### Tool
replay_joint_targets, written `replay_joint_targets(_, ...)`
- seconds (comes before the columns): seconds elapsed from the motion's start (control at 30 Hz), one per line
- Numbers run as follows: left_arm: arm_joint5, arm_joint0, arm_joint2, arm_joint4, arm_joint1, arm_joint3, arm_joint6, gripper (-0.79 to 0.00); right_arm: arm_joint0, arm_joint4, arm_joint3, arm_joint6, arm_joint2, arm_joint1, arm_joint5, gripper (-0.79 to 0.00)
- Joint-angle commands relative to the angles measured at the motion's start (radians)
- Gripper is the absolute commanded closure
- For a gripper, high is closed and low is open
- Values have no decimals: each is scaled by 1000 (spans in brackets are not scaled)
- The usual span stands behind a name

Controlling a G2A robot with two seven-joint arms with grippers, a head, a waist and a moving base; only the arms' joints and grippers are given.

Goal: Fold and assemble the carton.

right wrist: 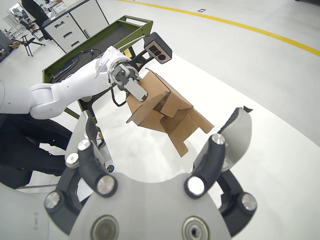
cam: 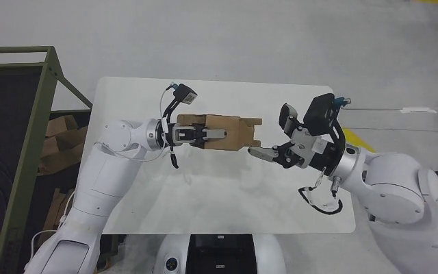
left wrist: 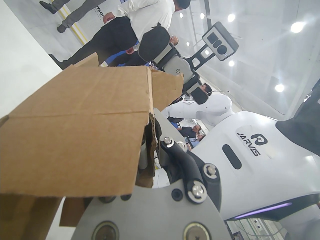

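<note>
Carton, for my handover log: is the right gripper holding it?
No, the right gripper has its jaws open, short of the carton, which the left gripper holds.

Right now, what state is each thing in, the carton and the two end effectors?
carton, held clear of the table, partly opened, flaps at its free end unfolded.
left end effector, shut on the carton's wall.
right end effector, open, empty, apart from the carton, facing its loose flaps.
</note>
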Motion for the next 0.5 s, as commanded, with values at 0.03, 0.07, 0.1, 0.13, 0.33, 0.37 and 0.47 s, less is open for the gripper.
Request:
replay_joint_targets(0.03, -8, 1, 1, 2, 1, -6, -1, 0, 17, -87, -43, 52, -22, 0, 105, -785)
replay_joint_targets(0.07, -10, 1, 1, 1, 2, -8, -2, 0, 23, -104, -52, 61, -34, -1, 130, -785)
replay_joint_targets(0.1, -13, 1, 1, 0, 2, -10, -4, 0, 30, -119, -55, 70, -47, -2, 149, -785)
replay_joint_targets(0.13, -15, 1, 1, -2, 3, -11, -5, 0, 38, -135, -55, 81, -59, -3, 167, -785)
replay_joint_targets(0.33, -21, 1, 2, -4, 5, -14, -12, 0, 88, -212, -25, 143, -118, -9, 272, -785)
replay_joint_targets(0.37, -22, 2, 2, -4, 6, -14, -12, 0, 95, -217, -22, 148, -127, -11, 282, -785)
replay_joint_targets(0.47, -31, 2, 2, -12, 7, -15, -15, 0, 108, -228, -7, 161, -141, -14, 312, -785)
